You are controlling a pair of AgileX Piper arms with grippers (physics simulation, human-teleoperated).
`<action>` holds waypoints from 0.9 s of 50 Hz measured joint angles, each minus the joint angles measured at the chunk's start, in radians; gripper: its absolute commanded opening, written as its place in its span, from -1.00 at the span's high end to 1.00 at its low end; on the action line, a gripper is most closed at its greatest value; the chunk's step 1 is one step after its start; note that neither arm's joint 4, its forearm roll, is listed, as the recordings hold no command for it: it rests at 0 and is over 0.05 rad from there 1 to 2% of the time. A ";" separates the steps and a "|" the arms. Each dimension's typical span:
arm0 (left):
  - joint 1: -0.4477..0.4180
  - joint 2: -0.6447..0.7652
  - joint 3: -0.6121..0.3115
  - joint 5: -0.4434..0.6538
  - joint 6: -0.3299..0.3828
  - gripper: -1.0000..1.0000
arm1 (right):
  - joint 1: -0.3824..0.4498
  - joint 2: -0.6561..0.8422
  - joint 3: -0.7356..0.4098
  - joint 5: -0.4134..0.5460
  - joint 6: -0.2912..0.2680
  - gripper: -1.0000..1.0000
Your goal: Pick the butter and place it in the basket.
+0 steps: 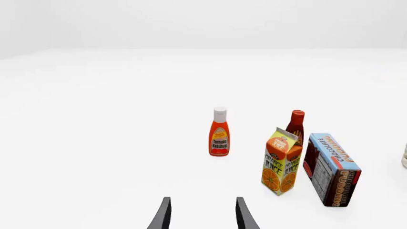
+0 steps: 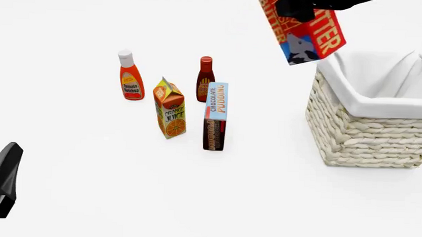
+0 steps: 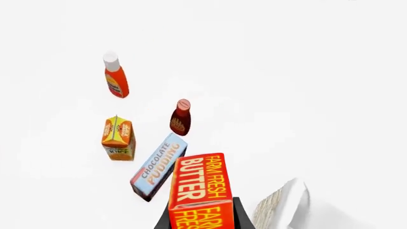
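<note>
The butter (image 2: 303, 33) is hanging in the air, tilted, gripped near its top by the right hand (image 2: 296, 8), whose dark fingers are closing on both sides of the carton. In the front view it is sitting high above the tabletop (image 2: 89, 188), just to the left of the basket (image 2: 368, 134) and above the level of the near-left corner of its rim, not yet over the opening. The right wrist view is showing the carton's "FARM FRESH BUTTER" face (image 3: 200, 191) wedged between the two fingers, with a corner of the wicker basket (image 3: 279, 210) beside it.

The basket is standing on the tabletop's right side, its white liner folded over the rim.

Left of the basket, well apart from it, the other groceries are standing in a loose group: the chocolate pudding box (image 2: 215, 116) on its long narrow side, the orange juice carton (image 2: 170, 108) just beside it to the left, a dark red sauce bottle (image 2: 205, 78) behind the two, and the ketchup bottle (image 2: 130, 76) farther left.

The left hand (image 1: 202, 214) is hovering low at the near-left of the tabletop, fingers parted with nothing between them, pointing toward the groceries.
</note>
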 measured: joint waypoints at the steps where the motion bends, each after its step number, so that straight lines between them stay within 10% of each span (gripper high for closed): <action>1: 0.000 0.000 0.000 0.000 0.000 -1.00 | -0.004 -0.005 0.004 -0.004 0.003 1.00; 45: 0.000 0.000 0.000 0.000 0.000 -1.00 | -0.200 -0.186 0.185 -0.194 0.071 1.00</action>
